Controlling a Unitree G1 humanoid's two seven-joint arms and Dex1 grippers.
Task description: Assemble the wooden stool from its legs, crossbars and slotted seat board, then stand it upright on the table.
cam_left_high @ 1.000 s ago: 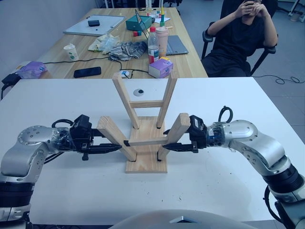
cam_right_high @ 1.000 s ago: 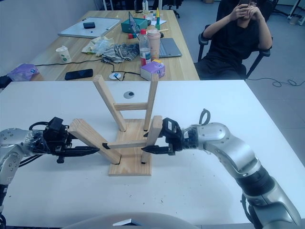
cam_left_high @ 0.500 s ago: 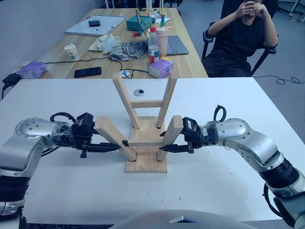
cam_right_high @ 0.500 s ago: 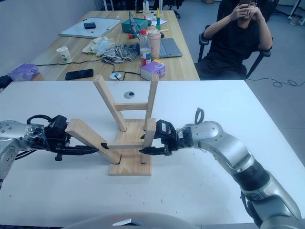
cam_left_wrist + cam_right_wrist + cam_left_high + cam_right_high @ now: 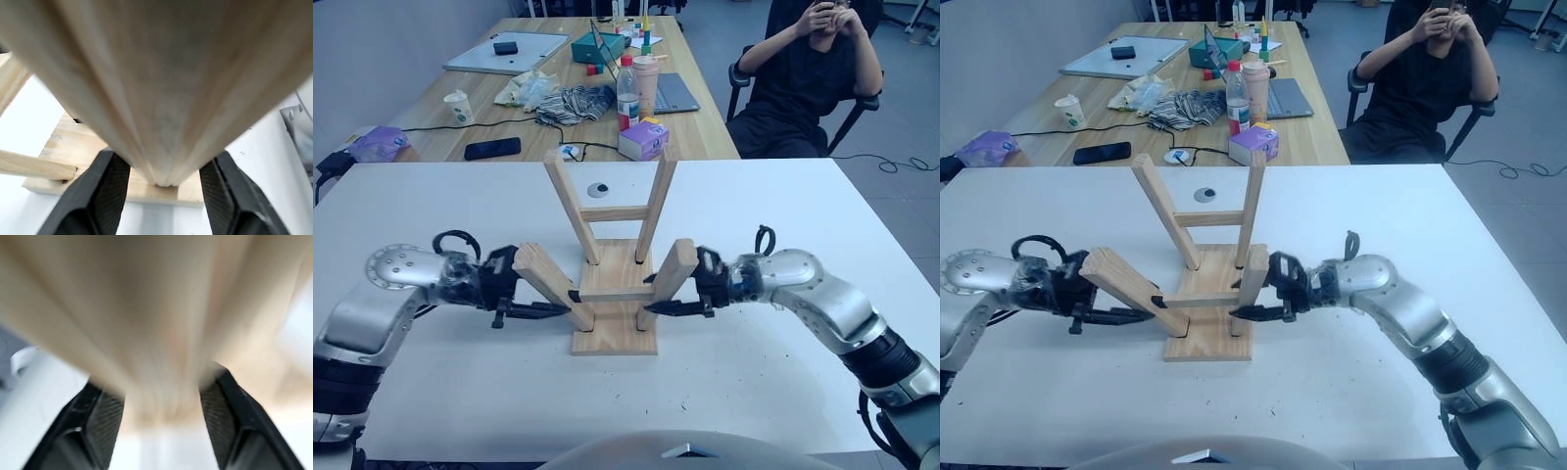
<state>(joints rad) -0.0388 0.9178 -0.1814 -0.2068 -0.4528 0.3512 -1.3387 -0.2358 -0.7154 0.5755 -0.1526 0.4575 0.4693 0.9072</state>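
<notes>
Left gripper (image 5: 548,309) is clamped on the left near leg (image 5: 546,279). Its fingers (image 5: 105,196) sit on either side of the leg's lower end, just above the seat board (image 5: 615,340). This leg leans outward, back toward the gripper's own arm.

Right gripper (image 5: 658,309) grasps the right near leg (image 5: 670,276) in the same way, low down with a finger on each side. That leg leans outward the opposite way.

Between the two grippers, the near crossbar (image 5: 612,292) spans the two held legs. The seat board lies flat on the white table (image 5: 773,392), directly beneath both sets of fingertips. It cannot be determined whether the held legs' ends are fully seated in the board.

Beyond the grippers, at the board's far end, the far left leg (image 5: 570,206) and far right leg (image 5: 656,206) stand up from the board, splayed slightly apart. They are joined by the far crossbar (image 5: 613,212).
</notes>
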